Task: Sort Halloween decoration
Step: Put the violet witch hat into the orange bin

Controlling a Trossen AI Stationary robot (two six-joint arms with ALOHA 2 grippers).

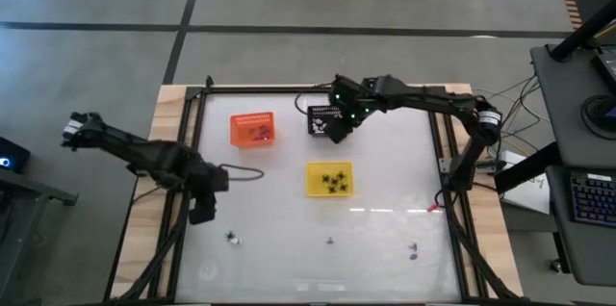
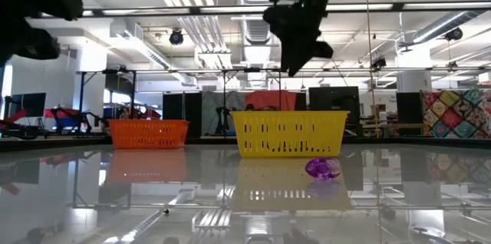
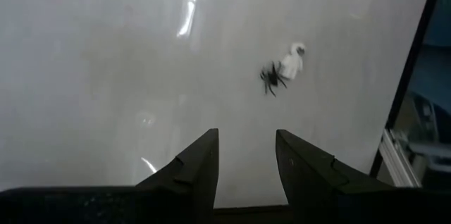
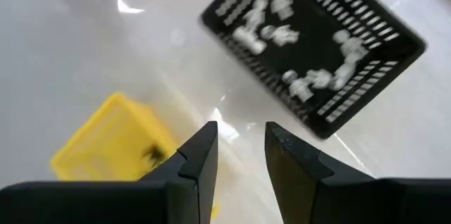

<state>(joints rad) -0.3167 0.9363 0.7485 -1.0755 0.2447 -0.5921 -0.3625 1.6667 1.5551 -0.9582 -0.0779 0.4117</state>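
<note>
The Halloween decoration is tiny pieces. A black spider (image 3: pixel 270 78) and a white piece (image 3: pixel 292 62) lie together on the table near its left front (image 1: pixel 233 239). Two purple pieces (image 1: pixel 329 242) (image 1: pixel 414 249) lie along the front; one purple piece (image 2: pixel 322 169) also shows in the low view. My left gripper (image 3: pixel 245 146) hangs open above the table, short of the spider and white piece, at the left edge (image 1: pixel 202 215). My right gripper (image 4: pixel 241 143) is open and bare, up in the air beside the black basket (image 4: pixel 310 48), which holds white pieces.
The orange basket (image 1: pixel 253 129) stands at the back left with small pieces in it. The yellow basket (image 1: pixel 329 179) at the middle holds black spiders. The black basket (image 1: pixel 318 119) stands at the back. A dark frame (image 1: pixel 289 88) rims the table.
</note>
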